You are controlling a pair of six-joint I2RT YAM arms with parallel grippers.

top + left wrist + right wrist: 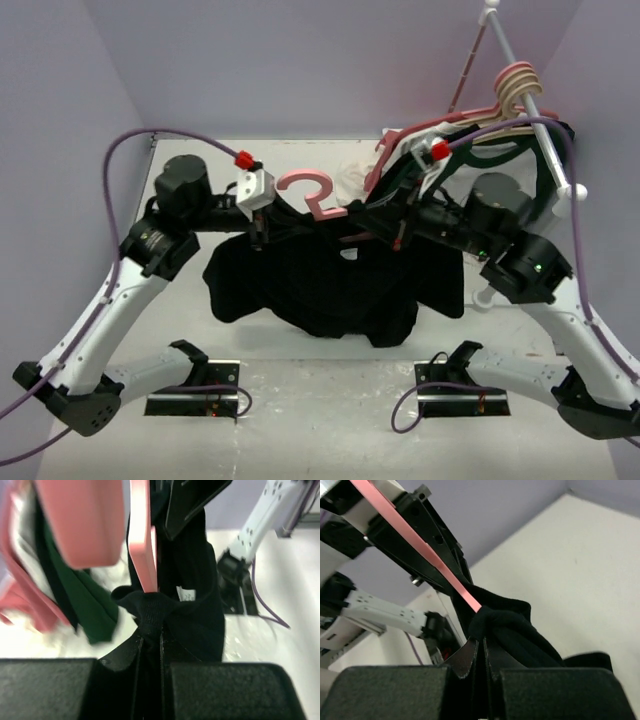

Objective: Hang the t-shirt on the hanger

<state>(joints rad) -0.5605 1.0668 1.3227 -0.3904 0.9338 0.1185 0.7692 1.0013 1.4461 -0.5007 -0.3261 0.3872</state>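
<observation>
The black t-shirt [330, 285] hangs bunched in mid-air between both arms above the table. The pink hanger [315, 192] has its hook sticking up above the collar, and its arms run into the cloth. My left gripper [262, 232] is shut on the shirt's left shoulder; in the left wrist view [149, 645] its jaws pinch a fold of the black t-shirt [155, 612] under the hanger [142, 540]. My right gripper [398, 238] is shut on the right shoulder; in the right wrist view [481, 647] it pinches the black t-shirt [510, 625] beside the hanger's arm [440, 570].
A slanted white rail [530, 100] at the back right carries cream hangers [515, 85] and a dark green shirt with white front [480, 150]. A dark pink shirt [400, 145] and a white cloth [355, 175] lie behind the t-shirt. The green cloth [80, 595] shows in the left wrist view.
</observation>
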